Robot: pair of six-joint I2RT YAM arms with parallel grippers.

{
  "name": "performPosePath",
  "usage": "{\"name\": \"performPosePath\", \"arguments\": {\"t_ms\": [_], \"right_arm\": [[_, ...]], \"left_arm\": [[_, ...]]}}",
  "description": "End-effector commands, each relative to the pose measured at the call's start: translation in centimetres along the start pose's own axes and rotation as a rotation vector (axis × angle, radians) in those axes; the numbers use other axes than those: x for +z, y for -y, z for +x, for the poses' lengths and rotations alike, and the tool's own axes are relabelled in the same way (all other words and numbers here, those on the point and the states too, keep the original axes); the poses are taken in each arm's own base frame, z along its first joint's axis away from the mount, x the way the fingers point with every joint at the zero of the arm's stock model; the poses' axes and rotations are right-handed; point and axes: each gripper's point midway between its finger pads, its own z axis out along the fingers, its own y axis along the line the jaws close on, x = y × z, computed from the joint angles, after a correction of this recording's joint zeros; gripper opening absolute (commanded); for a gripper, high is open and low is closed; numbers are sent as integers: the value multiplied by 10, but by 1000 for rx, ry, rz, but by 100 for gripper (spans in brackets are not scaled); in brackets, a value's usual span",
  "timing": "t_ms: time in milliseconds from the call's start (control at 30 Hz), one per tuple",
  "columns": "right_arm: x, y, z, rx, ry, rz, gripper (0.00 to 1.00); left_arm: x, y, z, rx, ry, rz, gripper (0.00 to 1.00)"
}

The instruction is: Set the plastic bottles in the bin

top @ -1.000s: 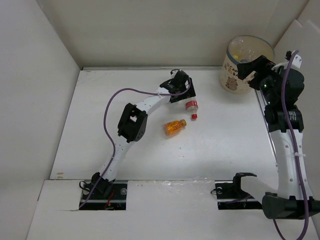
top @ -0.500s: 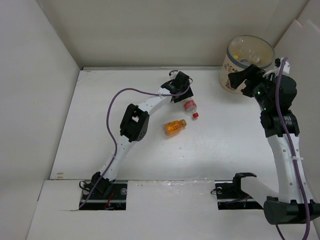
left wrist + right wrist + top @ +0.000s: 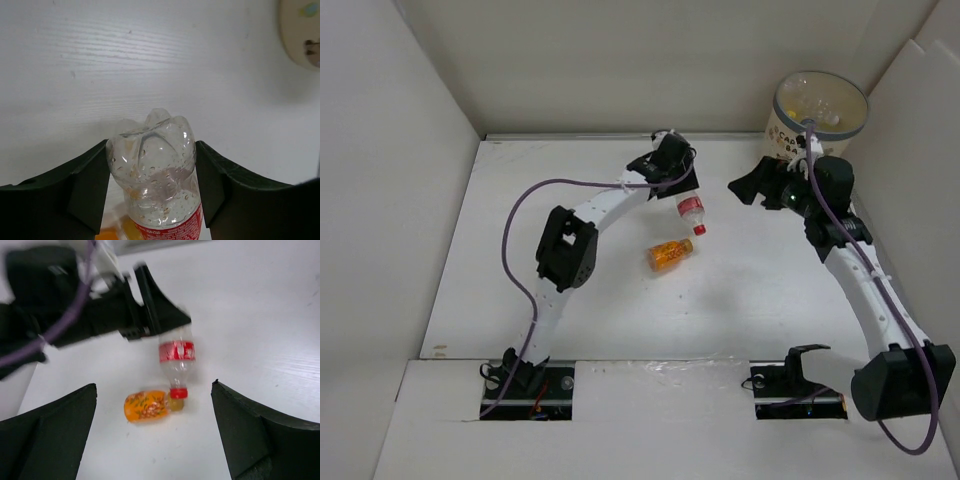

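Observation:
My left gripper (image 3: 681, 193) (image 3: 152, 146) is shut on the base of the red-labelled bottle (image 3: 691, 212) (image 3: 154, 165) (image 3: 176, 359), whose red cap points down toward the orange bottle. The orange bottle (image 3: 670, 253) (image 3: 147, 406) lies on its side on the table just below it. My right gripper (image 3: 748, 186) (image 3: 155, 385) is open and holds nothing; it hangs right of both bottles and faces them. The bin (image 3: 779, 140) (image 3: 299, 35) stands at the back right corner, with some bottles (image 3: 817, 100) showing inside.
White walls enclose the table on the left, the back and the right. The left arm's purple cable (image 3: 535, 190) loops over the left half of the table. The right arm's wrist stands just in front of the bin.
My left gripper closed on the red-labelled bottle and raised it off the table. My right arm swung left, from over the bin toward the bottles, still open.

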Motion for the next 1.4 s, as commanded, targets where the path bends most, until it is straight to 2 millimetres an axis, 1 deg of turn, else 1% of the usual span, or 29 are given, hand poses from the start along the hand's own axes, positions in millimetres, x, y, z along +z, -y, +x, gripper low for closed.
{"name": "performPosePath", "arguments": {"t_ms": [0, 33, 67, 100, 167, 200, 233, 300, 333, 367, 400, 433, 567, 633, 667, 700, 733, 767, 867, 900, 1000, 1033, 1067, 1133, 1167, 1233, 1267, 1300, 1367], "right_arm": [[-2, -47, -5, -119, 48, -269, 100], [2, -53, -1, -145, 47, -306, 100], [8, -54, 5, -142, 28, -319, 100], [12, -55, 10, -154, 14, -326, 100], [22, -61, 14, -153, -5, -341, 100], [25, -62, 19, -150, -18, -345, 100], [28, -71, 20, -159, -20, -369, 100], [35, -80, 21, -161, -19, -398, 100], [37, -83, 26, -159, -32, -405, 100], [37, -94, 22, -172, -16, -424, 100], [41, -96, 25, -175, -17, -433, 100], [45, -98, 27, -178, -18, -443, 100], [47, -117, 21, -180, 13, -506, 100], [53, -125, 20, -173, 10, -532, 100], [55, -125, 19, -173, 10, -532, 100], [56, -128, 24, -160, -10, -545, 97], [58, -134, 23, -166, -3, -560, 94], [62, -138, 25, -157, -11, -568, 83], [70, -136, 30, -143, -30, -574, 68], [68, -138, 31, -133, -40, -586, 58], [73, -137, 35, -121, -50, -593, 54], [73, -138, 35, -108, -54, -592, 46], [72, -141, 29, -101, -41, -601, 37], [72, -144, 27, -96, -40, -615, 13], [72, -145, 27, -87, -43, -615, 3], [71, -147, 23, -90, -35, -619, 0], [71, -147, 23, -80, -38, -618, 0], [72, -146, 22, -78, -32, -608, 0], [72, -146, 22, -78, -32, -608, 0]], "left_arm": [[-104, 57, -77, 80, 185, 204, 0], [-111, 59, -78, 91, 186, 216, 0], [-131, 63, -85, 88, 210, 237, 0], [-135, 61, -81, 101, 198, 240, 0], [-150, 63, -82, 101, 205, 265, 0], [-170, 72, -89, 101, 230, 315, 0], [-173, 68, -85, 101, 224, 309, 0], [-195, 77, -89, 105, 240, 368, 0], [-200, 80, -87, 109, 233, 393, 0], [-207, 83, -88, 111, 234, 410, 0], [-209, 83, -85, 114, 224, 420, 0], [-222, 88, -90, 115, 242, 447, 0], [-232, 91, -79, 127, 227, 487, 0], [-229, 89, -76, 128, 219, 480, 0], [-235, 92, -81, 117, 235, 497, 0], [-233, 91, -76, 120, 220, 500, 0], [-231, 93, -71, 125, 213, 504, 0], [-238, 97, -73, 115, 222, 530, 0], [-247, 99, -75, 93, 231, 546, 0], [-246, 98, -77, 89, 239, 537, 0], [-256, 103, -83, 80, 259, 559, 0], [-267, 107, -89, 79, 282, 579, 0], [-267, 109, -88, 83, 274, 588, 0], [-273, 114, -91, 74, 282, 612, 0], [-282, 116, -95, 74, 295, 624, 0], [-289, 119, -99, 63, 310, 642, 0], [-291, 120, -100, 63, 317, 649, 21], [-296, 121, -101, 63, 324, 655, 36], [-302, 122, -106, 59, 346, 662, 58]]}}
